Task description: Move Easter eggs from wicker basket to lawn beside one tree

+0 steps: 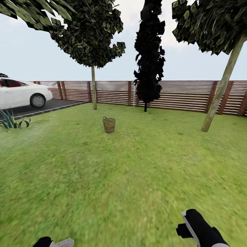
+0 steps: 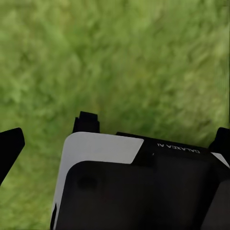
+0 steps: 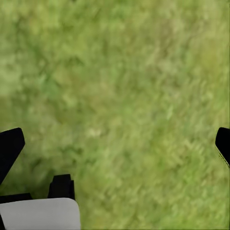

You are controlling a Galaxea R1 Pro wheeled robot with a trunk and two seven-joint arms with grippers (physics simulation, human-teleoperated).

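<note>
The wicker basket stands upright on the lawn, far ahead of me and well out of reach. The Easter eggs are hidden from here; I cannot make them out through the weave. A tree with a thin pale trunk rises behind the basket near the fence. Another tree leans at the right. My left arm and right arm hang low at the picture's bottom edge. The left gripper and the right gripper are both open over bare grass, holding nothing.
A dark slatted fence closes the garden at the back. An all-black columnar tree stands before it. A white car sits on a paved strip at the left, with a spiky plant beside it.
</note>
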